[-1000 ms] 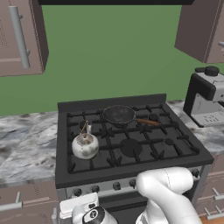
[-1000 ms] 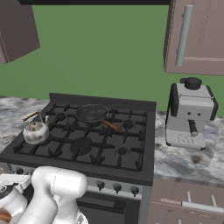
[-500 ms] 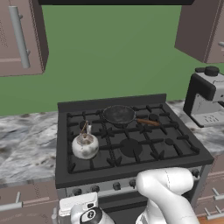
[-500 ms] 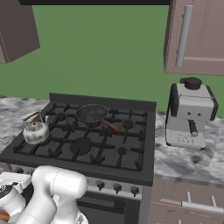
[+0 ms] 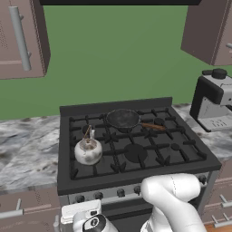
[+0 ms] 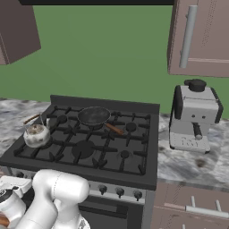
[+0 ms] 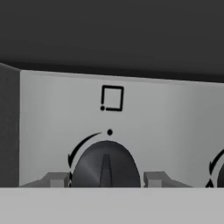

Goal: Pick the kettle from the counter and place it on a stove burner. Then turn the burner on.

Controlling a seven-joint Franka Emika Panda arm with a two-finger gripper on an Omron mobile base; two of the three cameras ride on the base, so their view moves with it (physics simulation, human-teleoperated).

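Observation:
The small silvery kettle (image 5: 87, 151) (image 6: 36, 135) with its thin brown arched handle stands upright on the front-left stove burner, which it hides. My gripper (image 7: 106, 179) is low at the stove's front panel, at the leftmost control knob (image 7: 105, 162). One fingertip (image 7: 57, 179) sits at the knob's left side and the other at its right, and both look to be touching it. The knob's ridge points straight up at the dot mark (image 7: 109, 131). The marbled counter (image 5: 27, 154) lies left of the stove.
A dark frying pan (image 5: 123, 118) (image 6: 94, 116) with a wooden handle sits on a rear burner. A coffee machine (image 5: 213, 99) (image 6: 194, 114) stands on the counter to the right. More knobs (image 6: 119, 191) line the front panel, and brown drawers (image 6: 192, 205) sit below.
The jaws have closed in on the knob. In the base views the kettle, the pan and the arm stand as before.

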